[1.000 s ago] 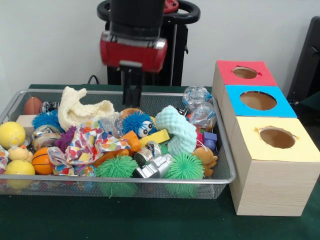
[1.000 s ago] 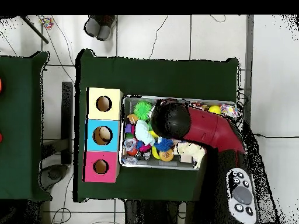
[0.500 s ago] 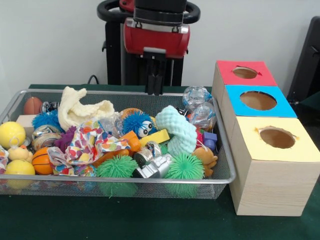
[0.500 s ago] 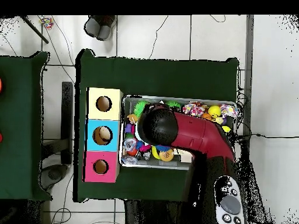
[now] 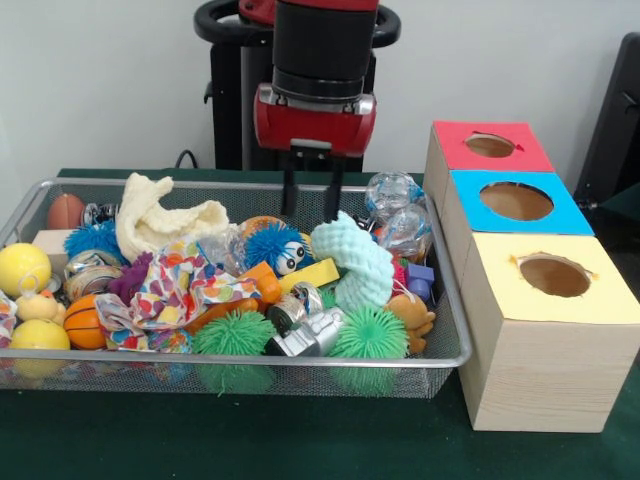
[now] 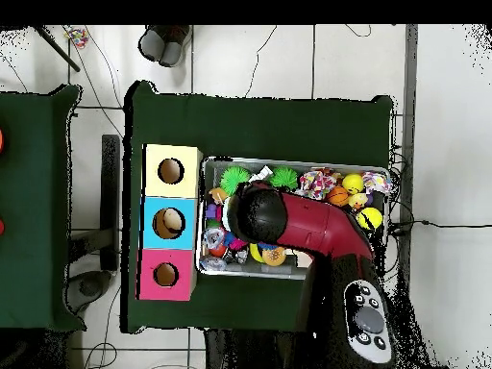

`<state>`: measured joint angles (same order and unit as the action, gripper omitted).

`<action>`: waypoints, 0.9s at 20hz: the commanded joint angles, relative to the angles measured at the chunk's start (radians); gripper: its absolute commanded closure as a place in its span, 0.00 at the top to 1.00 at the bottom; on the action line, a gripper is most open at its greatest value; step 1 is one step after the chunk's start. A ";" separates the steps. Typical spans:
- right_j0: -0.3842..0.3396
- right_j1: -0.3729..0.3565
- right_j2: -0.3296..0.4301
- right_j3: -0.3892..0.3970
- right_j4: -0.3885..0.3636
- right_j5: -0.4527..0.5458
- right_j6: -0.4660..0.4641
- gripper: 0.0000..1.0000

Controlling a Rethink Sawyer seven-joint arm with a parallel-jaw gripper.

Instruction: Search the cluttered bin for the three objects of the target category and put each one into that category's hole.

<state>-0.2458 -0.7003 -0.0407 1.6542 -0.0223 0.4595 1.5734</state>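
Red-cuffed gripper [image 5: 311, 212] hangs spread and empty over the wire bin [image 5: 455, 330].
Which toys are targets is unclear, perhaps the clear balls [image 5: 392, 192]; descending here, a finger could snag the mint foam toy [image 5: 355, 262].

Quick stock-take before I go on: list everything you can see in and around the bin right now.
Wire bin: one, silver, on the green table.
Boxes with holes: three, red, blue, yellow, beside the bin.
Spiky balls: two, green, front of bin.
Yellow balls: two, one end.
Basketball: one, orange.
Cloth: one, cream, back.
Sponge: one, mint.
Fuzzy ball: one, blue, with eyes.
Gripper: open, above the middle of the bin.
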 commanded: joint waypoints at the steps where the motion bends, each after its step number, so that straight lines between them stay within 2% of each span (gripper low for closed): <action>1: -0.014 0.045 -0.003 0.053 0.006 -0.025 0.188 1.00; 9: -0.052 0.059 0.063 0.056 0.028 -0.029 0.150 1.00; 13: -0.068 0.039 0.080 0.074 0.030 -0.019 0.135 1.00; 18: -0.056 0.020 0.064 0.043 0.034 0.062 0.129 1.00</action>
<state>-0.2875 -0.6852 -0.0440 1.6540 -0.0203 0.4548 1.5734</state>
